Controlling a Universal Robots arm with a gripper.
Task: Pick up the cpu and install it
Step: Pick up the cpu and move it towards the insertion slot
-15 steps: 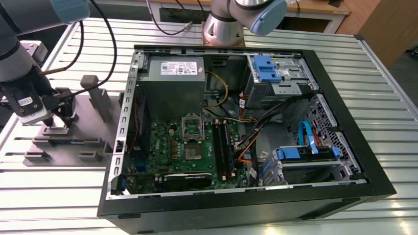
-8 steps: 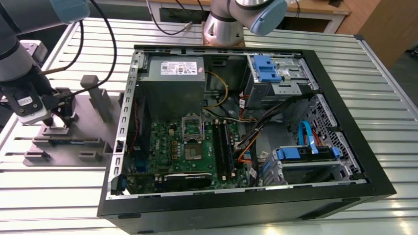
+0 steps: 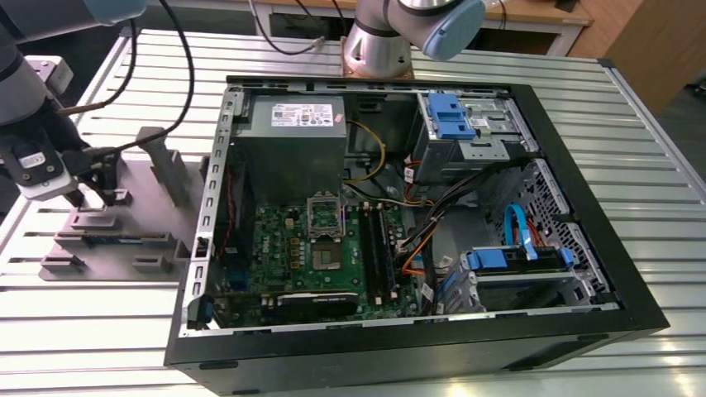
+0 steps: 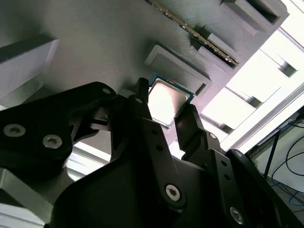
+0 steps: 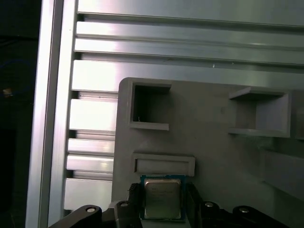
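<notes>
My gripper [image 3: 94, 196] hangs over the grey tray [image 3: 111, 248], on the exterior view's left, well apart from the open computer case [image 3: 574, 273]. That view hides the cpu. Both wrist views show the cpu [image 4: 167, 97] [image 5: 161, 198] held above the tray, jaws pressed against its two opposite edges.

I find the cpu [image 5: 162, 198] held up over the tray, clear of the raised ledge [image 5: 164, 164], with bare tray floor [image 5: 209, 137] beyond.
</notes>
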